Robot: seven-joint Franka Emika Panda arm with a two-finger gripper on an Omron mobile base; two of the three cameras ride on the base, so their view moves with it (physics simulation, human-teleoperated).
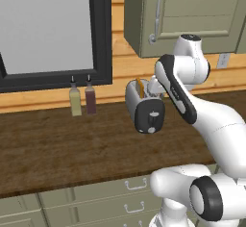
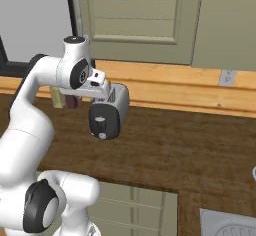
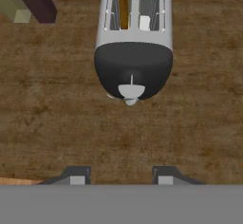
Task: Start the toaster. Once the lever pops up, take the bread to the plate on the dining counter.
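Silver-grey toaster [image 3: 133,33] stands on the wood worktop [image 1: 57,144], bread [image 3: 123,7] down in a slot; lever [image 3: 131,91] looks unpressed, so everything remains; fingers [image 3: 78,176] hover parted above its black end, gripping nothing.

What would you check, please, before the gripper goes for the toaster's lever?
1. Bread loaded: a golden edge stands in one slot of the toaster. Ok.
2. Lever visible: a pale tab shows on the black end panel in the hand view. Ok.
3. Gripper lined up: the lever sits close to centre above the fingertips. Ok.
4. Gripper holds nothing: only bare worktop shows between the fingertips. Ok.
5. Lever position, up or pressed: cannot tell.
6. Bottles out of the path: they stand well to one side of the toaster. Ok.
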